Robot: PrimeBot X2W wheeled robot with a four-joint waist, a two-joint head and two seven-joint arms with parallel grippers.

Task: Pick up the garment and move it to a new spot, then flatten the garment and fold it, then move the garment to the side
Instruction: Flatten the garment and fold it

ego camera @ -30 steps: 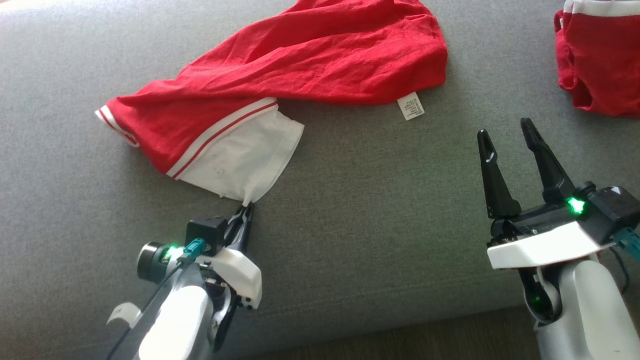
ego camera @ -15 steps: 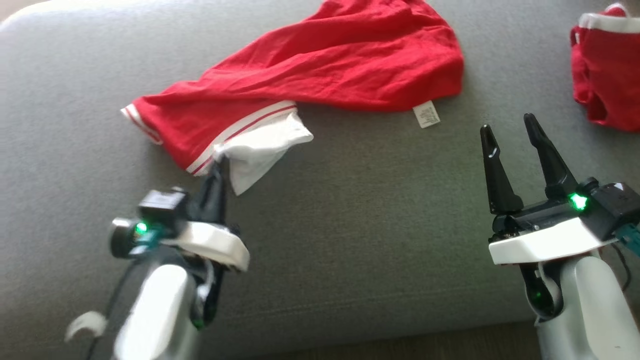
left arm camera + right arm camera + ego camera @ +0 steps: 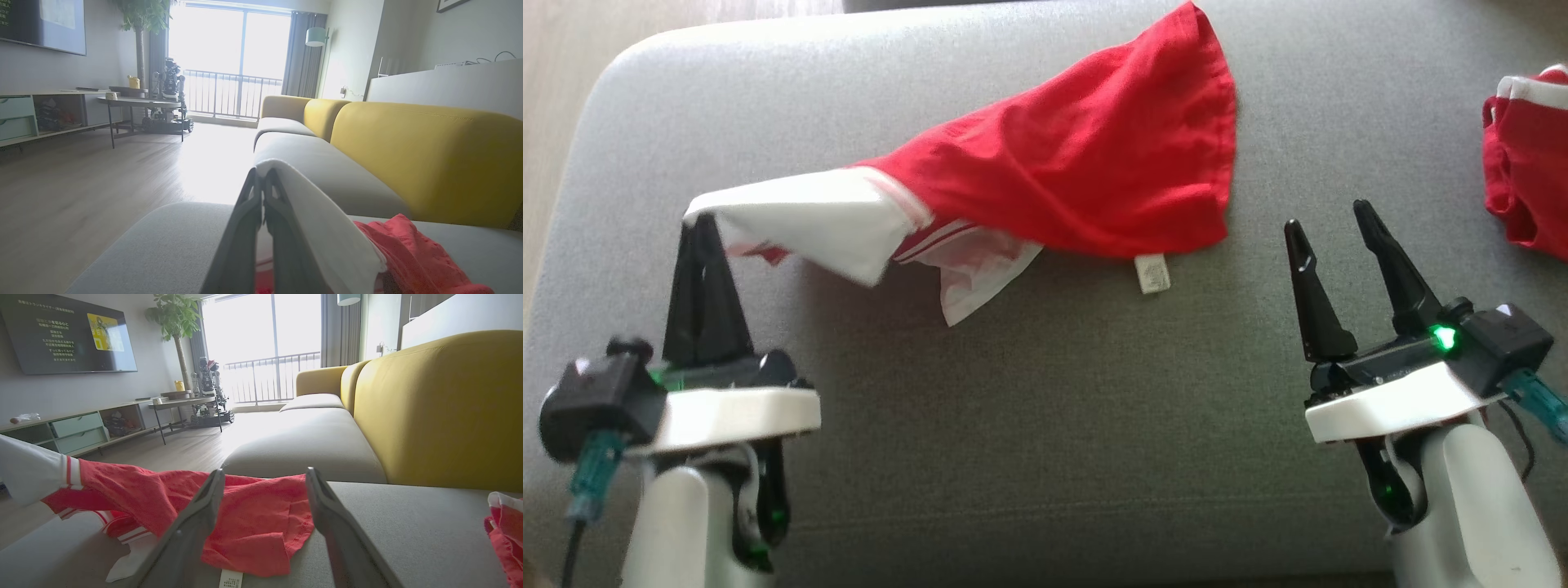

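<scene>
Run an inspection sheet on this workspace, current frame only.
surface: grey sofa seat, flat fabric cushion
job's things: red garment, its white end pinched and held up off the seat, the rest draped down and crumpled; care label exposed
clutter: second red garment at the seat's right edge, apart from the first
grippers: left gripper, jaws shut on the white end; right gripper, jaws open, holding nothing
cables: teal plug with a dark lead at the left wrist, apart from the cloth
surroundings: yellow backrest, wood floor, round table, wall TV
</scene>
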